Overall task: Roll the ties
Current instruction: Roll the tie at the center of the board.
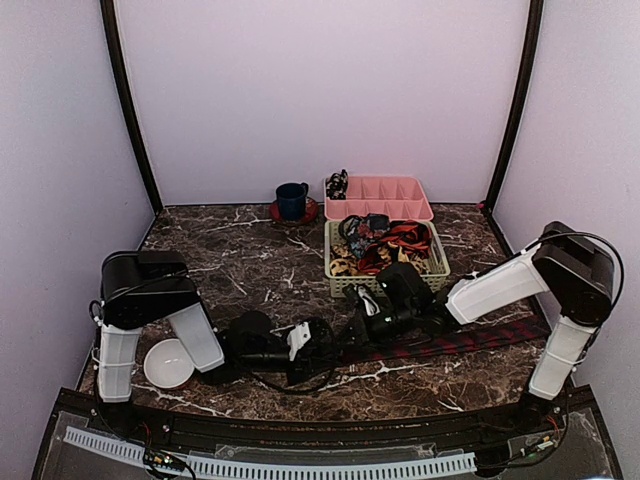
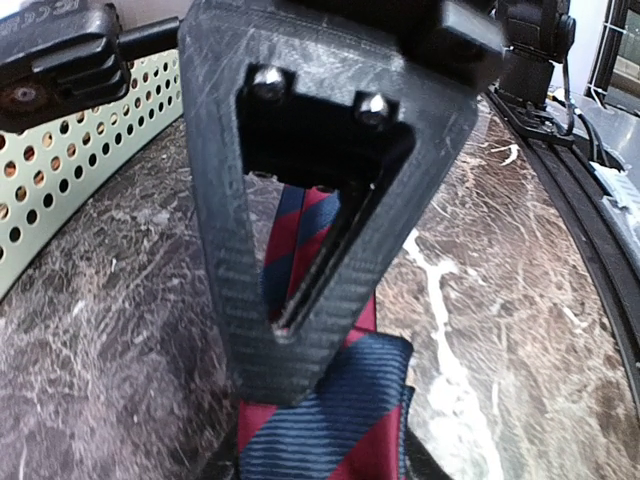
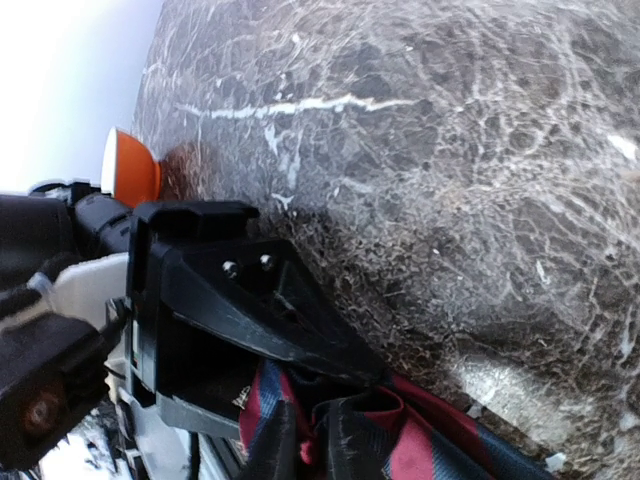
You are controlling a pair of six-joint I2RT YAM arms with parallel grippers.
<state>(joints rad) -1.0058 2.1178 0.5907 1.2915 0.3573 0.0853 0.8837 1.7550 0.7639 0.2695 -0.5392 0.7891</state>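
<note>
Plainly, the coming move depends on how the striped tie [image 1: 470, 340] lies. It is stretched flat on the table [image 1: 250, 260] with its long axis running left to right, parallel to the near edge. Both arms meet at its left end, near the middle of the table. From there its free length runs off to the right, beneath the right arm and towards that arm's base. Any rolling would, I judge, have to travel rightward along that axis.

The left gripper [image 2: 285, 342] is at the very end of the tie. Its fingers are drawn into a narrow V, and red and navy stripes show in the gap and just below the tips. Whether they actually pinch the cloth I cannot tell.

The right gripper [image 3: 365, 372] is just beside it, and its tip is pressed into a bunched fold of the same fabric. Its jaws are hidden, so I cannot tell its grip or opening either. The left gripper is nearer the end, and the right arm lies over the unrolled stretch.

The other ties [image 1: 385, 245] are heaped in the green basket [image 1: 436, 272], just beyond the grippers.

As for writing, some raised letters on a black part at the top left of the left wrist view are cut off and unreadable. No label shows on the tie.
</note>
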